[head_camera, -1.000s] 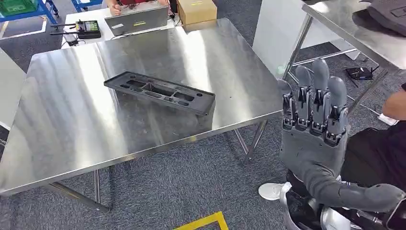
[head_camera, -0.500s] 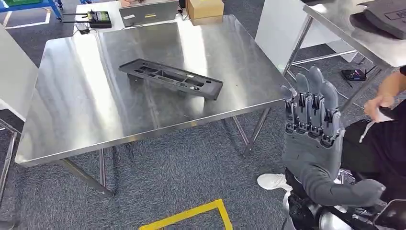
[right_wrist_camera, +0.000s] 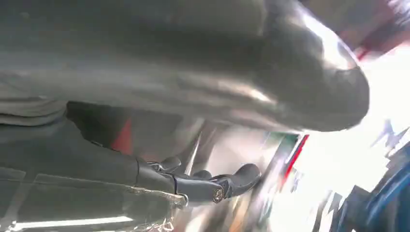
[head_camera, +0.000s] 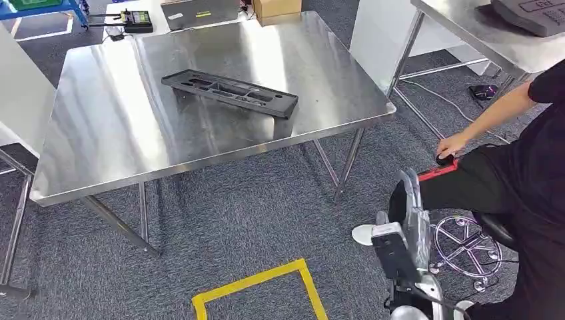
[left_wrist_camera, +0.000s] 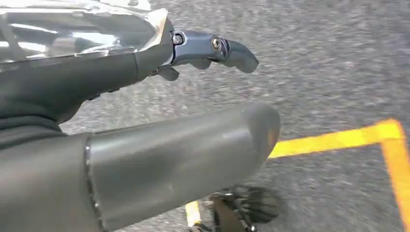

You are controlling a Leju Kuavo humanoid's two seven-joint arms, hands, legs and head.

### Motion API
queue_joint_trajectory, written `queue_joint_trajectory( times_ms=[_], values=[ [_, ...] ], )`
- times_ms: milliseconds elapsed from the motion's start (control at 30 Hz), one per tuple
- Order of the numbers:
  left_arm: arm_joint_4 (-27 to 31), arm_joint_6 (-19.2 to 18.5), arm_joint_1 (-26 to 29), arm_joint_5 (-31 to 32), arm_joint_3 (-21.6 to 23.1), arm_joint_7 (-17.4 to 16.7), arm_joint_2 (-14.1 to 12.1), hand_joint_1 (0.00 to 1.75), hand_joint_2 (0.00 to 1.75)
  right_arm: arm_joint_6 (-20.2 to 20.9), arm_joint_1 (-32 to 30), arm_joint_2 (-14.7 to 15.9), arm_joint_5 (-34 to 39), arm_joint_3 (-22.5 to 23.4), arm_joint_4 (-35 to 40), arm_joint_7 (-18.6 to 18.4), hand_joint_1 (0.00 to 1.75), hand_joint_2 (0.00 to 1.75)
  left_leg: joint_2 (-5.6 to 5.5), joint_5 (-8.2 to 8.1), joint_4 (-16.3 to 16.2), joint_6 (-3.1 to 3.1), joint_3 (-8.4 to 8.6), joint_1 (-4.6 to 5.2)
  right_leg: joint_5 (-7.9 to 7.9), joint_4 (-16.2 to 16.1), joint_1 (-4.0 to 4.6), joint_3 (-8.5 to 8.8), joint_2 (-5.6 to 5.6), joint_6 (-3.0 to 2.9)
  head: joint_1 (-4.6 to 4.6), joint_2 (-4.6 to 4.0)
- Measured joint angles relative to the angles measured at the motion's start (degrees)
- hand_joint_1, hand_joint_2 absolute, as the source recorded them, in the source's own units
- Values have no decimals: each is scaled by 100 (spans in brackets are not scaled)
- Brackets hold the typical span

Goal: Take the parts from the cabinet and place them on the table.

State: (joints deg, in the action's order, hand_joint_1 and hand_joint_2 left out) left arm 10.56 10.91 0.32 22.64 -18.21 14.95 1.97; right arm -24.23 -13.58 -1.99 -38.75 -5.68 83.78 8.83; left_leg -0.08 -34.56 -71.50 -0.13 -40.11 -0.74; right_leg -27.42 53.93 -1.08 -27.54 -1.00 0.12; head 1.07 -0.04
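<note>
- On steel tabletop (head_camera: 100,133), dark flat part (head_camera: 230,93) is lying near middle, w/ nothing touching it.
- Right hand (head_camera: 408,233) is hanging low beside tabletop's corner; fingers (right_wrist_camera: 239,178) lying loosely apart, gripping nothing.
- Left hand (left_wrist_camera: 145,116) is hanging over grey carpet (left_wrist_camera: 338,72) & yellow tape (left_wrist_camera: 338,140); fingers (left_wrist_camera: 227,48) apart, empty.
- Seated person (head_camera: 526,173) is reaching down at right.

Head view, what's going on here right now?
Nothing is being handled. One dark plastic part lies flat on the steel table, apart from both hands. The right hand hangs low beside the table, holding nothing; the left hand is over the carpet near yellow floor tape, also holding nothing. A seated person reaches toward a red-and-black device at the robot's right.
</note>
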Motion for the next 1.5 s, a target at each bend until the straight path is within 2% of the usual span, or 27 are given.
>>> queue_joint_trajectory(
  times_ms=[67, 100, 133, 167, 200, 233, 333, 367, 467, 533, 567, 633, 667, 733, 833, 867, 900, 967, 1033, 1100, 1167, 1200, 1233, 1267, 1367, 1400, 1500],
  values=[
    [0, -13, 14, 33, -15, -35, 0, 0, 0, 203, -31, -9, -119, 224, -707, -113, 0, 0, 0, 250, -283, -56, 111, -55, 108, 61, -15, -187, 0, 54, 0, 0],
    [2, -22, 12, 68, -20, -42, 0, 0, 0, 376, -37, -24, -57, 319, -935, -217, 0, 0, 2, 439, -142, -71, 261, -79, 130, 109, -32, -264, -1, 89, -2, 0],
    [2, -39, 12, 110, -24, -50, -9, 0, 0, 633, -4, -37, -3, 507, -1351, -306, 0, 0, 2, 658, 308, -91, 615, -111, 154, 186, -71, -372, -1, 127, 0, 0],
    [2, -65, 11, 160, -26, -61, -13, 0, 0, 789, 102, -37, 28, 726, -1903, -286, 0, 0, -1, 691, 820, -118, 979, -143, 172, 260, -79, -458, 0, 158, -4, 0],
    [2, -89, -4, 190, -24, -63, -15, 0, 0, 846, 207, -33, 43, 870, -2268, -217, 0, 0, -23, 491, 1118, -167, 1128, -153, 185, 306, -68, -497, -2, 180, -6, 0],
    [4, -112, -32, 210, -24, -76, -20, 0, 0, 869, 287, -28, 83, 1120, -2818, -104, 0, 0, -87, 347, 1439, -117, 1298, -97, 213, 374, -15, -596, -13, 234, -13, 0],
    [2, -142, -12, 289, -28, -94, -33, 0, 0, 954, 638, 42, 122, 1600, -4246, 111, 0, 0, -58, 430, 1329, 44, 1118, -52, 383, 345, -34, -664, 18, 419, 24, 0],
    [-2, -148, -21, 330, -26, -96, -33, 0, 0, 1119, 775, 61, 139, 1793, -4874, -67, 0, 0, -7, 508, 1374, 168, 1060, -92, 355, 364, -26, -727, 28, 453, 31, 0],
    [0, -155, -57, 387, -26, -96, -46, 0, 0, 1299, 929, 83, 161, 2131, -5897, -341, 0, 0, -27, 685, 1370, 334, 841, -12, -520, 1296, -38, -1037, 56, 240, 68, 2],
    [0, -157, -56, 405, -26, -103, -63, 0, 0, 1338, 1069, 94, 159, 2250, -6338, -402, 0, 0, 17, 809, 1359, 352, 678, 31, -823, 2021, -9, -1144, 70, 231, 68, 2],
    [0, -164, -65, 405, -26, -103, -63, 0, 0, 1341, 1108, 94, 157, 2286, -6464, -411, 0, 0, 27, 867, 1358, 356, 603, 55, -755, 2127, -4, -1069, 70, 279, 66, 2],
    [0, -173, -71, 405, -24, -103, -61, 0, 0, 1343, 1144, 92, 157, 2330, -6672, -426, 0, 0, 29, 993, 1357, 347, 455, 73, -392, 1666, 6, -588, 72, 393, 66, 0],
    [0, -173, -71, 405, -22, -105, -61, 0, 0, 1343, 1174, 94, 157, 2345, -6753, -435, 0, 0, 25, 1051, 1356, 327, 398, 74, -286, 1175, 19, -227, 72, 393, 66, 2],
    [0, -173, -77, 405, -24, -107, -63, 0, 0, 1343, 1246, 103, 157, 2378, -6857, -435, 0, 0, 27, 1155, 1341, 266, 336, 106, -485, 75, 98, 487, 82, 280, 68, 2],
    [0, -173, -81, 405, -22, -107, -68, 0, 0, 1345, 1282, 107, 157, 2421, -7001, -454, 0, 0, 35, 1364, 1426, 198, 305, 95, -487, 8, 126, 395, 86, 255, 61, 2],
    [-4, -173, -55, 405, -20, -107, -87, 0, 0, 1369, 1269, 92, 159, 2428, -7054, -506, 0, 0, 14, 1436, 1441, 157, 293, 121, -405, -13, 67, 326, 73, 192, 66, 2],
    [-9, -186, -48, 416, -15, -109, -81, 0, 0, 1434, 1287, 89, 157, 2432, -7091, -602, 0, 0, 11, 1230, 1388, 121, 210, 91, -335, -11, -22, 291, 47, 133, 57, 2],
    [-11, -216, -43, 455, -13, -111, -85, 0, 0, 1570, 1293, 85, 103, 2441, -7128, -896, 0, 0, 0, 425, 715, 65, 63, 62, -213, 14, 3, 118, 39, -11, 39, 2],
    [-11, -238, -63, 505, -13, -111, -94, 0, 0, 1631, 1309, 76, 52, 2441, -7170, -1083, 0, 0, -2, -4, -132, 16, -91, 47, -118, 68, 20, -24, 21, -13, 39, 2],
    [-11, -262, -76, 538, -9, -109, -94, 0, 0, 1640, 1313, 70, 2, 2441, -7192, -1196, 0, 0, -5, 357, -438, -6, 18, 15, -20, 121, 21, -220, 62, 18, 42, 2],
    [-11, -264, -80, 558, -9, -109, -96, 0, 0, 1640, 1329, 63, -13, 2445, -7216, -1206, 0, 0, -44, 801, 132, 20, 522, -6, 67, 194, 19, -387, 117, 72, 42, 2],
    [-11, -264, -79, 560, -9, -109, -101, 0, 0, 1640, 1344, 61, -33, 2445, -7218, -1206, 0, 0, -178, 780, 644, 54, 890, -11, 100, 234, 12, -440, 156, 96, 39, 2],
    [-11, -264, -83, 564, -9, -109, -116, 0, 0, 1642, 1355, 39, -38, 2445, -7218, -1206, 0, 0, -412, 498, 1130, 106, 1229, -19, 127, 259, 31, -502, 188, 127, 42, 2],
    [-11, -264, -80, 564, -9, -109, -114, 0, 0, 1658, 1378, 52, -57, 2445, -7218, -1204, 0, 0, -398, 407, 1409, 110, 1369, -20, 166, 273, 39, -520, 221, 177, 55, 2],
    [-13, -273, -118, 573, -7, -114, -111, 0, 0, 1708, 1380, 50, -79, 2445, -7231, -1204, 0, 0, -201, 381, 1547, 142, 1310, 24, 324, 282, 47, -664, 357, 333, 42, 2],
    [-13, -284, -137, 586, -7, -120, -101, 0, 0, 1725, 1378, 59, -79, 2445, -7250, -1206, 0, 0, -123, 417, 1593, 210, 1292, -29, 273, 357, 34, -769, 283, 330, 39, 2],
    [-11, -313, -116, 612, -9, -129, -109, 0, 0, 1765, 1397, 83, -38, 2452, -7259, -1224, 0, 0, 44, 515, 1599, 307, 1165, 6, -329, 1418, 33, -1198, 174, 253, 92, 2]
  ],
)
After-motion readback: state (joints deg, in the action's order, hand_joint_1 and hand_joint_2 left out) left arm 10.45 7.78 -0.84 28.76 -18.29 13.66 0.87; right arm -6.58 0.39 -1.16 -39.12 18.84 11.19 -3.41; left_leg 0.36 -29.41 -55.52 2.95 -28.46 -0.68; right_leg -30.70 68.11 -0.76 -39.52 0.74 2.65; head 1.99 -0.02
